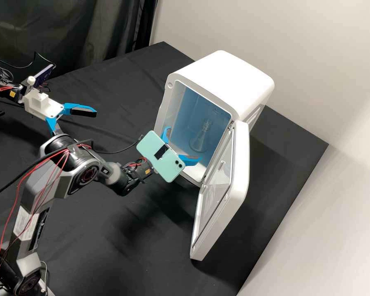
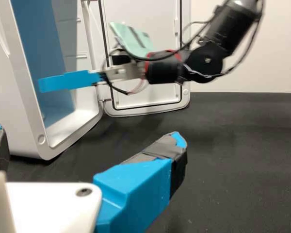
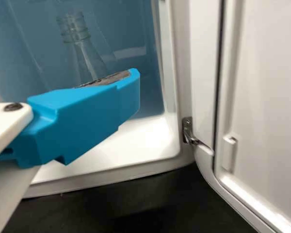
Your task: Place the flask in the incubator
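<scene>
Progress: the flask (image 1: 201, 135) stands upright on the floor of the incubator (image 1: 234, 78), toward the back of the blue chamber. The placing itself looks done. What appears left is to get the arm out of the opening and, if the task wants it, shut the door (image 1: 230, 176), which hangs wide open beside the right claw (image 1: 183, 144).

Right claw: at the mouth of the chamber, fingers spread wide, nothing between them.

Flask relative to right claw: ahead of it, past the fingertips and deeper inside, clear of both fingers, no contact. In the right wrist view the glass neck (image 3: 75, 31) rises beyond the blue finger (image 3: 82, 116).

Left claw (image 1: 74, 121): well apart from the incubator, above the bench (image 1: 131, 230), fingers apart, empty. The flask is far ahead of it.
</scene>
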`<state>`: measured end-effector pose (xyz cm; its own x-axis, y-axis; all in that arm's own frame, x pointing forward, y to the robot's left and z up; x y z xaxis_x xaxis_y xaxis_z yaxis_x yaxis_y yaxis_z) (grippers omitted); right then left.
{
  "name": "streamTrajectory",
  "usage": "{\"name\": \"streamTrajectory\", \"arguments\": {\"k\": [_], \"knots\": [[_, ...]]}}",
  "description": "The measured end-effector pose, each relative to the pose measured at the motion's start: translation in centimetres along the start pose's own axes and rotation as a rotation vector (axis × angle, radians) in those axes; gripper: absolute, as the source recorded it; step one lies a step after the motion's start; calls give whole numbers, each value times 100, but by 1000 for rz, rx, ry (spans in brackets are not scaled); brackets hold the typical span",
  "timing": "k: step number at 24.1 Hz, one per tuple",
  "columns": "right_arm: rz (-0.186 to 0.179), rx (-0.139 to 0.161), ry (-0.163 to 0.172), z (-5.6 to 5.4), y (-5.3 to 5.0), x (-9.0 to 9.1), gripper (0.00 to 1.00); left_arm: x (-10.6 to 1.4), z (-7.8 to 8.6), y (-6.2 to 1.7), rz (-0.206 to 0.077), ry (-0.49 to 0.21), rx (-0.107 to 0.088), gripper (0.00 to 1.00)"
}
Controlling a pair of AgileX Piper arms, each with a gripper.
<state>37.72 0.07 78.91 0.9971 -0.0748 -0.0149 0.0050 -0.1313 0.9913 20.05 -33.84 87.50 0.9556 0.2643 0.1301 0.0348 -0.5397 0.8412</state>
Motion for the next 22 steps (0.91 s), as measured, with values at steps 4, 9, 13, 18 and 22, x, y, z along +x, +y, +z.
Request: {"name": "streamTrajectory", "arguments": {"k": [4,9,13,18,22], "knots": [[61,9,-40,25,5,-298,100,-7,-19,8,5,7,0,100],[135,15,-21,55,45,-725,100,-69,-48,168,80,29,7,100],[128,94,-26,77,117,-1037,100,-89,-18,236,117,7,13,100],[120,116,-13,58,138,-1177,100,-87,4,235,115,-8,1,100],[115,121,-8,57,132,-1186,100,-93,26,257,125,-17,2,100]]}}
